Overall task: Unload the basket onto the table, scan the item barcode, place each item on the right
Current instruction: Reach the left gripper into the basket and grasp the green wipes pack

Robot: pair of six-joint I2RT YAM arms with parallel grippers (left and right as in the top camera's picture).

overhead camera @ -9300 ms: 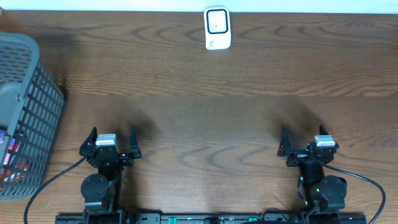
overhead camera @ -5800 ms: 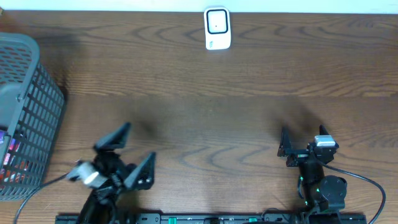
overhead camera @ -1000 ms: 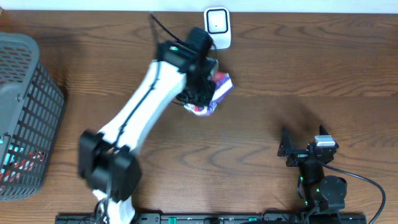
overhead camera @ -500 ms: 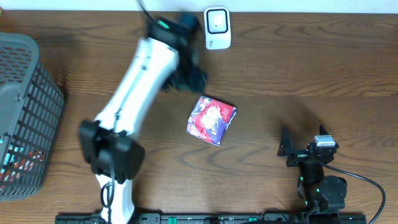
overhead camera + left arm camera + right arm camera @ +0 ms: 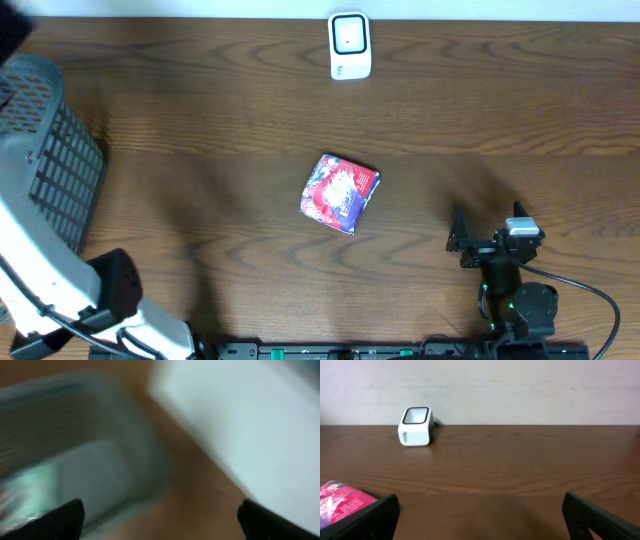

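The pink packet (image 5: 340,193) lies flat in the middle of the worktop (image 5: 480,110), with nothing touching it. It sits a little crooked to the worktop edge and looks nearly square, so I cannot name a long axis. The scanner (image 5: 350,45) stands well apart behind it, near the far edge. The right gripper (image 5: 485,226) rests with its jaws wide and empty, and the packet is ahead of it, to its left. The left gripper (image 5: 160,527), also spread with nothing between, is away at the basket (image 5: 50,150), and its view is blurred. I judge the right arm is the nearer one.
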